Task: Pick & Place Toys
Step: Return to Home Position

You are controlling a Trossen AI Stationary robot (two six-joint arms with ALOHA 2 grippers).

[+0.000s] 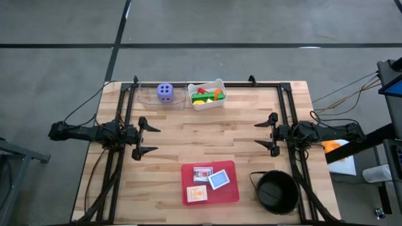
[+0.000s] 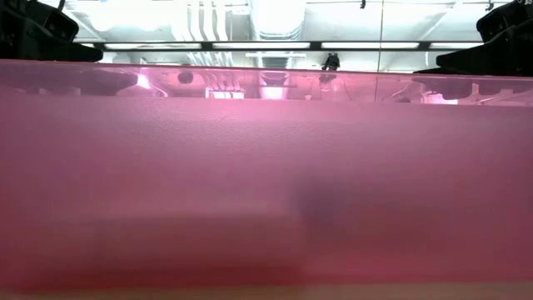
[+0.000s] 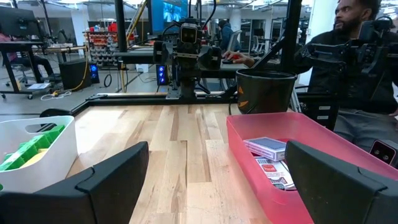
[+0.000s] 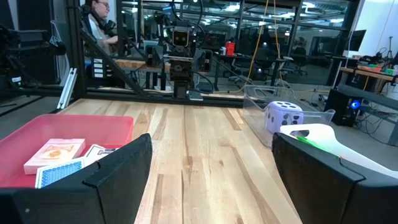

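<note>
A purple die [image 1: 165, 92] with dark dots rests in a clear tray at the table's far edge, also seen in the right wrist view as the die [image 4: 283, 116]. Beside it a white tub [image 1: 215, 100] holds several small coloured blocks [image 1: 205, 94]. Three cards, white [image 1: 202, 173], blue [image 1: 218, 180] and orange [image 1: 197, 193], lie flat in a pink tray [image 1: 231, 191] near the front edge. My left gripper [image 1: 156, 139] stands open at the table's left side, my right gripper [image 1: 256, 134] open at the right side. Both point level toward the middle, with nothing between their fingers.
A black bucket [image 1: 275, 192] stands at the front right, next to the pink tray. The tray's wall [image 2: 266, 183] fills the low view. A black frame runs along the table's left, right and far edges. A person [image 3: 348, 43] sits beyond the table. Bare wood lies between the grippers.
</note>
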